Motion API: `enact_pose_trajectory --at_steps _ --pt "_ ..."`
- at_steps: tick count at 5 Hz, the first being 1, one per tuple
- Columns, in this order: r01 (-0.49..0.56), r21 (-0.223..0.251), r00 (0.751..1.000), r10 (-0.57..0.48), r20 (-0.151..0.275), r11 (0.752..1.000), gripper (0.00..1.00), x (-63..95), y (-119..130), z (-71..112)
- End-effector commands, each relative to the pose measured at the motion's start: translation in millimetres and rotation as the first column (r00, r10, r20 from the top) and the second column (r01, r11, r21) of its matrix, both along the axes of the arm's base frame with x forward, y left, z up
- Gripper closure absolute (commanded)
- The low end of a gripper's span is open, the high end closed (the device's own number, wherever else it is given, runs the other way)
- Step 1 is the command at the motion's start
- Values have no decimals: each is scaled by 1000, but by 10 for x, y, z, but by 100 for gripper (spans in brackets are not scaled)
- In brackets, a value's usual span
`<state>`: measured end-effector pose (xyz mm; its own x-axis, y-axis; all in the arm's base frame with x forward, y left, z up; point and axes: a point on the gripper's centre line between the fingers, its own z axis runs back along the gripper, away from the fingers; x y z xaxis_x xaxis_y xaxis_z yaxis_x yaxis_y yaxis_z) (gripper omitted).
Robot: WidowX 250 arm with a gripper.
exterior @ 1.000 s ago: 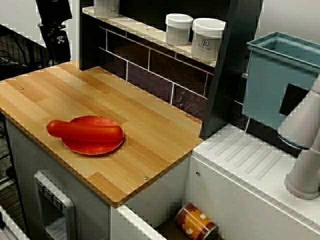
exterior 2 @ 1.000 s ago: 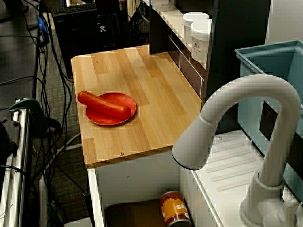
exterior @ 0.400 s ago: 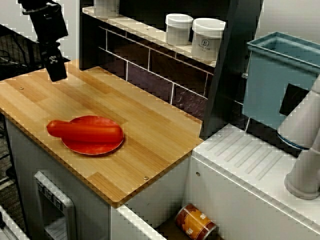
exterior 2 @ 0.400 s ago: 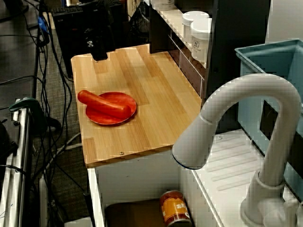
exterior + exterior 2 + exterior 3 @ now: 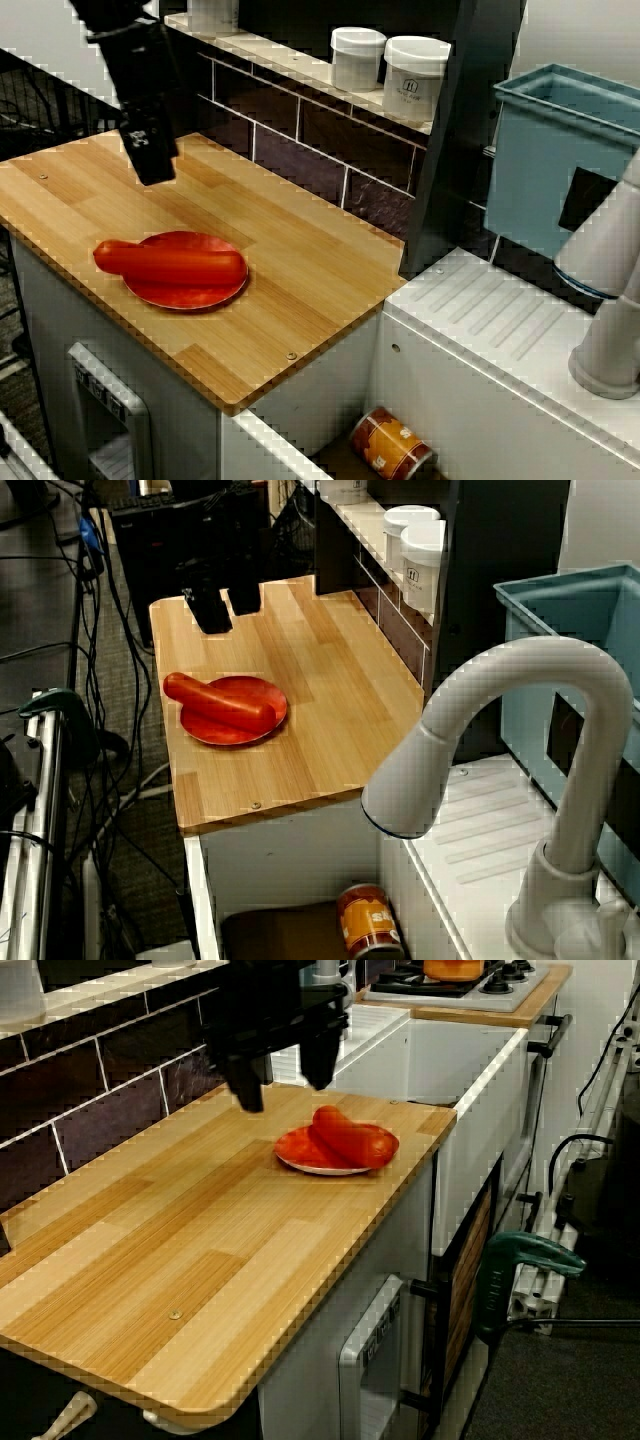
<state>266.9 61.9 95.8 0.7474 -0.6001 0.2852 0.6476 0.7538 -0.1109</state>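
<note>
- Gripper (image 5: 228, 608): jaws spread wide, empty, above wooden counter (image 5: 330, 700).
- Risk: descending off-centre, a finger could roll the red sausage (image 5: 218, 702) off its plate (image 5: 235, 735).

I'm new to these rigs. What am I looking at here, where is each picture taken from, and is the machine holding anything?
This is a mock kitchen with one robot arm. The black two-fingered part is its hand. One picture looks across the wooden counter from one corner, one looks down from behind the white tap, and one looks along the counter from its far end. On the counter lies a red plate with a red sausage across it. The hand hangs over the counter near the plate, apart from it, fingers spread, holding nothing. Two white jars stand on the shelf, and a can lies in the basin below the tap.
</note>
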Motion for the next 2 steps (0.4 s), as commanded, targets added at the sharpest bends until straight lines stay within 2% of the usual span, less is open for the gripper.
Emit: enact_pose_trajectory --at_steps 1,2 --pt "95 115 992 -104 71 989 0 -254 -234 -160" --pt "108 159 991 -120 66 981 0 -327 -331 -252"
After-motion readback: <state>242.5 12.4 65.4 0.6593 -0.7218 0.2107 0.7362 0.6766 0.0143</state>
